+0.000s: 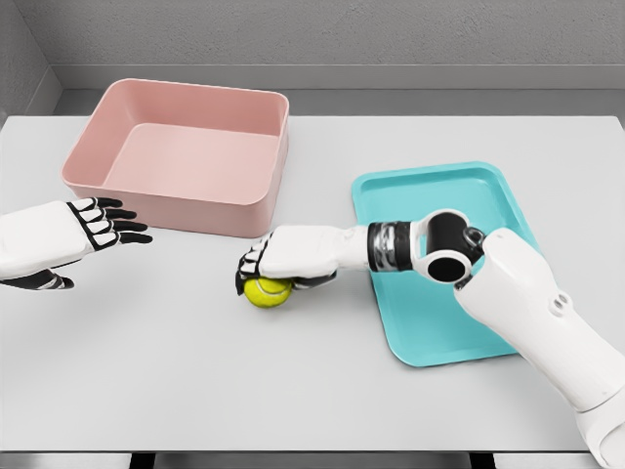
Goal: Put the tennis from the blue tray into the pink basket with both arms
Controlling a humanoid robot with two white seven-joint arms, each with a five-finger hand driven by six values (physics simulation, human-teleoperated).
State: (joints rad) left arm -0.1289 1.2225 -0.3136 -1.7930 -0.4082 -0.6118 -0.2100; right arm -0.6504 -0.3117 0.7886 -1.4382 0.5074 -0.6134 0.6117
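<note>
The tennis ball (pixel 268 291) sat on the grey table (pixel 322 381), between the blue tray (pixel 439 332) and the pink basket (pixel 186 156), outside both. My right hand (pixel 283 262) lay over it, fingers curled down around its top in a grasp. My left hand (pixel 98 227) hovered well apart at the table's left, fingers spread, holding nothing.
</note>
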